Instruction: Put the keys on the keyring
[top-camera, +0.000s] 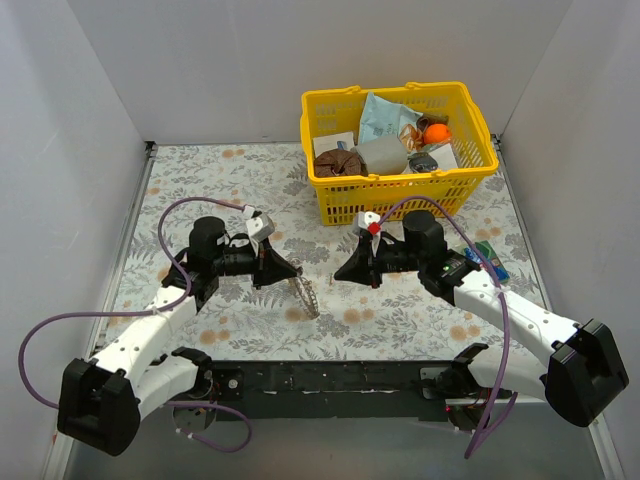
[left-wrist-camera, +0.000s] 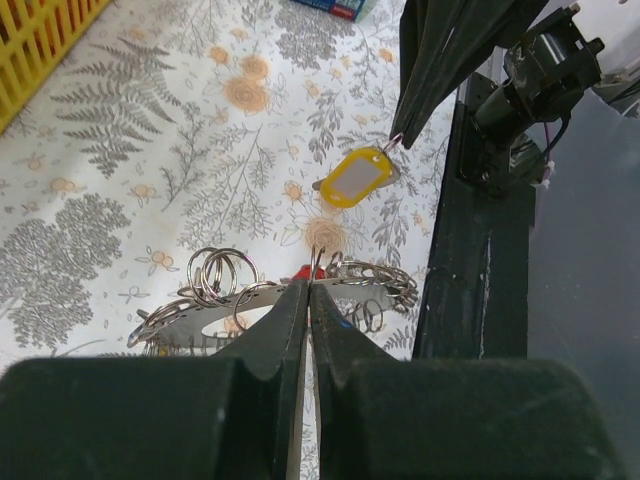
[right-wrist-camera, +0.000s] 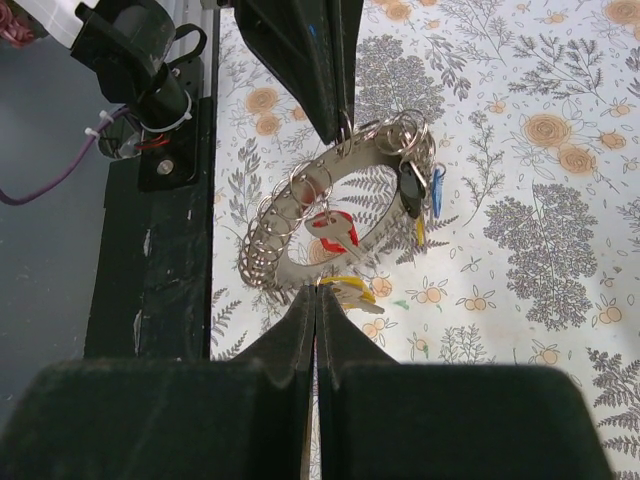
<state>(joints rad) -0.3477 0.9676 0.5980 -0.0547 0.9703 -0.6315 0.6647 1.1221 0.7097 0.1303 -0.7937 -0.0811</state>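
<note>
1. One large metal keyring (left-wrist-camera: 240, 303), strung with small split rings (left-wrist-camera: 222, 272), is held on edge between the two arms, over the front middle of the floral worktop (top-camera: 200, 170).
2. Several keys hang from it, including a red-headed key (right-wrist-camera: 335, 230) and a blue-headed key (right-wrist-camera: 437, 190).
3. Left gripper (left-wrist-camera: 308, 290) is clamped on one of the keyring's small split rings.
4. Right gripper (right-wrist-camera: 318, 292) pinches a yellow-tagged key (left-wrist-camera: 355, 180) just beside the ring.
5. Behind both, a yellow basket (top-camera: 400, 190) stands at the far edge.

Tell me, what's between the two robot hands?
The keyring, hanging from the left gripper, and a yellow key pinched by the right gripper. The right wrist view shows it best.
</note>
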